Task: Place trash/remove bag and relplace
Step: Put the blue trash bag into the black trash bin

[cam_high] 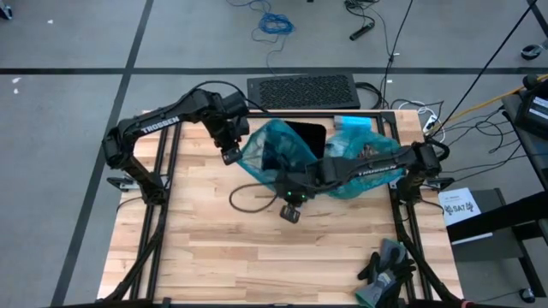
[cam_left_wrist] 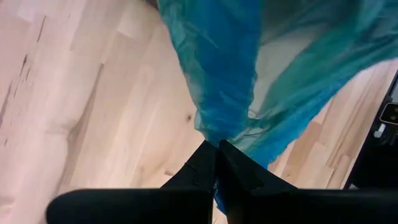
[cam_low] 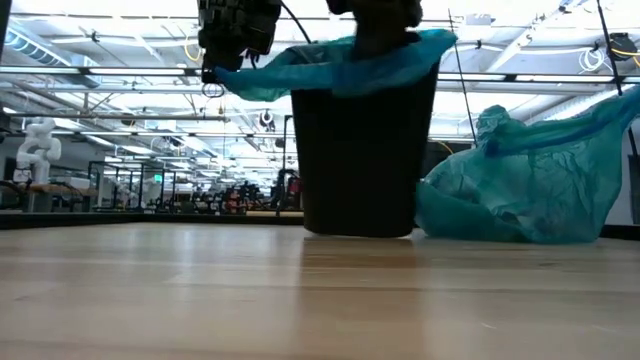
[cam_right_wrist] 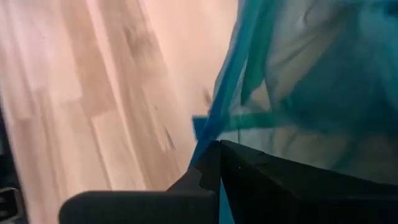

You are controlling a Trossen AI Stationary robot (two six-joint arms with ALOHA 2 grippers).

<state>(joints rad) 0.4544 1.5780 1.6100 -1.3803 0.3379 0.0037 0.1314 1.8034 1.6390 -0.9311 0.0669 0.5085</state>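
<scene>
Bin (cam_low: 360,150) wears teal bag (cam_low: 340,62), pinched by both claws.

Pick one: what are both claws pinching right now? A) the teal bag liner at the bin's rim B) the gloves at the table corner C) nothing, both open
A: each wrist view shows shut fingers clamping teal film: left claw and right claw both grip the teal bag liner draped over the black bin.

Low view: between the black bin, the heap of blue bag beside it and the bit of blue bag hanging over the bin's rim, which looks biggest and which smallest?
1. Heap of blue bag or black bin: they look about equal, too close to rank.
2. Blue bag over the rim: clearly smallest.
</scene>
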